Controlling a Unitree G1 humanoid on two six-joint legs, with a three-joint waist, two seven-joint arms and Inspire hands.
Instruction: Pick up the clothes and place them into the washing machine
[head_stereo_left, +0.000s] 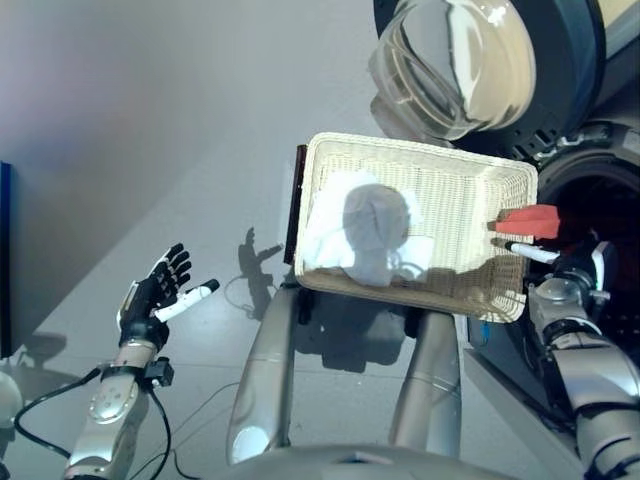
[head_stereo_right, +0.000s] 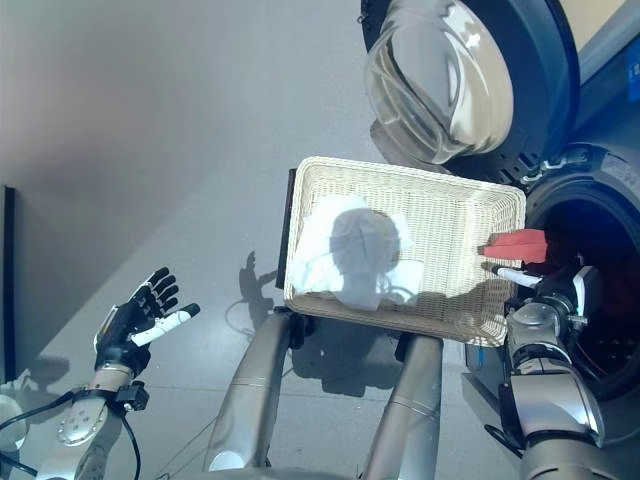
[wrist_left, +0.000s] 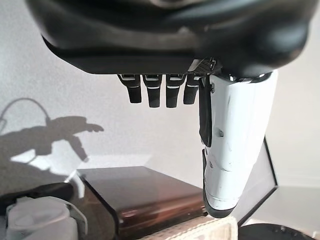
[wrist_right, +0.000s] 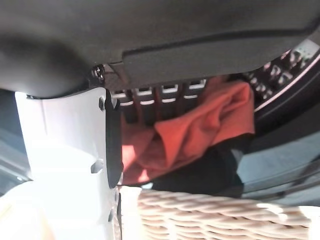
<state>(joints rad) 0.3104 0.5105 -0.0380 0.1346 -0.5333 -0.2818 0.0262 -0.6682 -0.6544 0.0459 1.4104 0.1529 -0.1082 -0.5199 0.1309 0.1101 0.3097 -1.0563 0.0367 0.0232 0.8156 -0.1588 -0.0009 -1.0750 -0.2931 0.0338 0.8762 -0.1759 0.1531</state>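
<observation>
You see a grey floor (head_stereo_left: 150, 120) with sunlit patches. A dark brown stand (wrist_left: 145, 195) sits under the near-left corner of the basket, its edge showing at the basket's left side. A dark panel (head_stereo_left: 5, 260) borders the far left.

Wicker basket (head_stereo_left: 470, 180): cream, rectangular, set on a dark stand (head_stereo_left: 295, 205) above grey floor (head_stereo_left: 150, 120). Contents: white cloth (head_stereo_left: 365, 235), crumpled, at the basket's left end; weave bare toward the right end.
</observation>
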